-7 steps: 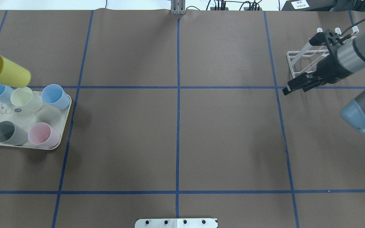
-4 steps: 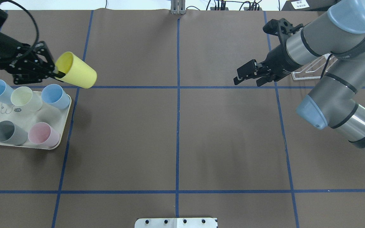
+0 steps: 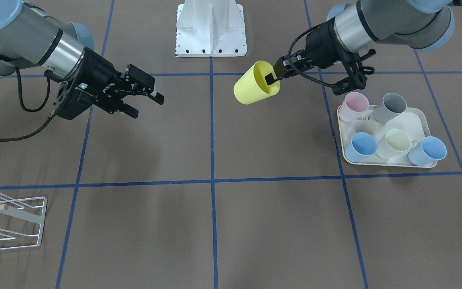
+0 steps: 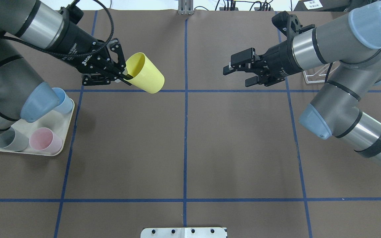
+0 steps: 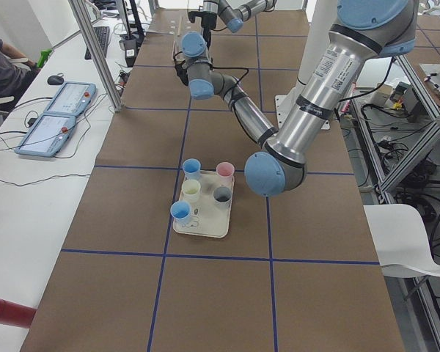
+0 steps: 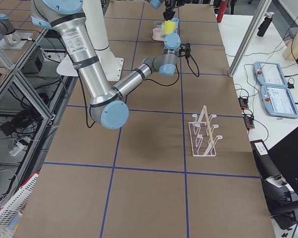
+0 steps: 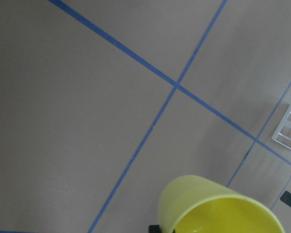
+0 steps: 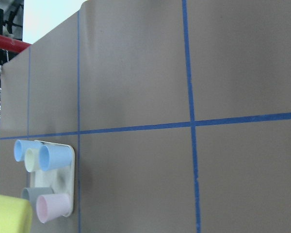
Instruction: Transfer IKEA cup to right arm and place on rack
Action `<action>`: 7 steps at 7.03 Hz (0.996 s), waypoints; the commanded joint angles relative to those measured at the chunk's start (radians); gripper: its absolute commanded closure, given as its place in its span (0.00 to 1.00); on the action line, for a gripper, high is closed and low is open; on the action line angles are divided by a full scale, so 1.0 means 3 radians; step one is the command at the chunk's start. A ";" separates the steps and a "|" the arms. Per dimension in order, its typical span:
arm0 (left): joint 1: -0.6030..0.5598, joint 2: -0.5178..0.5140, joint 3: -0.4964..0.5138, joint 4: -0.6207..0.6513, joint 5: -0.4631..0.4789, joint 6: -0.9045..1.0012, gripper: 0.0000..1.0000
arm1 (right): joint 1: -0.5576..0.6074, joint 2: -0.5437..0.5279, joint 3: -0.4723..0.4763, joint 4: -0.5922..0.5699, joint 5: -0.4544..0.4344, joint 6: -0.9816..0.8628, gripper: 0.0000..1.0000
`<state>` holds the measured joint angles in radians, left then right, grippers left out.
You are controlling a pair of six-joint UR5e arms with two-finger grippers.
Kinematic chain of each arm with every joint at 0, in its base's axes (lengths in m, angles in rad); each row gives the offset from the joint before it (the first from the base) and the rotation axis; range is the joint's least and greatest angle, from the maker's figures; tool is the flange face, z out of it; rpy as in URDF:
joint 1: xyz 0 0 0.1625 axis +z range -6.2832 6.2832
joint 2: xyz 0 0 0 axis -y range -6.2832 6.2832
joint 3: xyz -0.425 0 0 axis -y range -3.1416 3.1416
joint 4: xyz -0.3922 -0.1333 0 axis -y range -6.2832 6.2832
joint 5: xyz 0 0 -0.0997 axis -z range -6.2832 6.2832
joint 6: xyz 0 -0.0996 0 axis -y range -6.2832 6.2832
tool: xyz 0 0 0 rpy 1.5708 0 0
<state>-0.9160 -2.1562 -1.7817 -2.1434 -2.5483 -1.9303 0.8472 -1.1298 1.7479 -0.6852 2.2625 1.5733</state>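
The yellow IKEA cup hangs tilted above the table, left of centre. My left gripper is shut on its rim, one finger inside the cup. In the front view the cup and left gripper show the same hold. My right gripper is open and empty, facing the cup across the centre line with a wide gap between them; it also shows in the front view. The white wire rack with its wooden dowel stands empty at the far right; in the overhead view the rack is mostly hidden behind my right arm.
A cream tray at the table's left holds several cups: two blue, one pale yellow, one grey, one pink. In the overhead view my left arm covers part of the tray. The white robot base stands at the near edge.
My left arm has carried the yellow cup rightward from over the tray toward the table's centre. My right arm has swung left, away from the rack, toward the cup, gripper still open.
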 commanded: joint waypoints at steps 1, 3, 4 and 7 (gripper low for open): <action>0.0062 -0.0186 0.0028 -0.0232 0.0169 -0.0710 1.00 | -0.0149 -0.0002 -0.0028 0.0823 -0.0391 0.0878 0.02; 0.0067 -0.0166 0.0084 -0.1058 0.0430 -0.1706 1.00 | -0.0267 -0.0002 -0.0069 0.1631 -0.0698 0.1436 0.02; 0.0072 -0.0135 0.0079 -0.1330 0.0421 -0.2111 1.00 | -0.0278 0.0003 -0.0094 0.1883 -0.0720 0.1540 0.02; 0.0072 -0.0109 0.0212 -0.2128 0.0507 -0.2811 1.00 | -0.0318 0.0216 -0.0099 0.2339 -0.0847 0.1541 0.03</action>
<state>-0.8940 -2.1893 -1.7230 -2.6899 -2.4119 -2.6526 0.7578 -1.0967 1.7190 -0.0343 2.0328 2.0335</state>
